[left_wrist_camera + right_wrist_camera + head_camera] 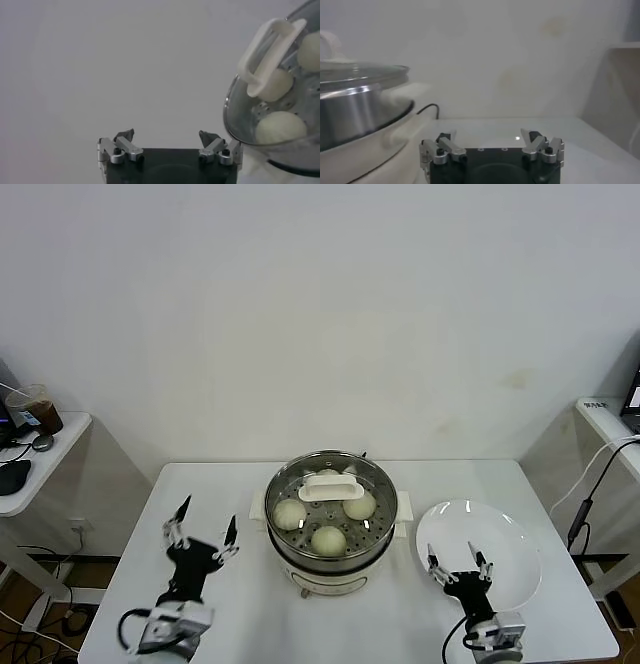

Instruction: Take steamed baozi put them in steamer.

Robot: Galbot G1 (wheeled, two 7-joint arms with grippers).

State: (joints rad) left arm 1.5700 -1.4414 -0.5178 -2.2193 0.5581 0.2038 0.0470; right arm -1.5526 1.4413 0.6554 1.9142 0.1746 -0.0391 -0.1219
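Left tool [203, 529], black with silver finger links, hovers over the near-left part of the white counter [245, 604], its fingers spread wide and holding nothing; the left wrist view shows the same spread fingers [124, 136] against bare wall, with the pot just to one side.

At the counter's middle stands the round shiny steel steamer [331, 559] on its white base, covered by a round glass lid [331, 484] with a white oblong handle. Through the glass, cream-white round baozi [328, 540] lie on the perforated steel tray: one at the left, one near the front, one at the right, and a fourth partly hidden behind the handle at the far side. They sit near one another around the handle; whether any touch cannot be told.

Just right of the steamer lies a flat white round plate [500, 539]. The right tool [458, 569], also black and silver, hangs over the plate's near-left edge, fingers spread apart and holding nothing. In the right wrist view it [492, 142] faces the far wall with the steamer's steel wall beside it.
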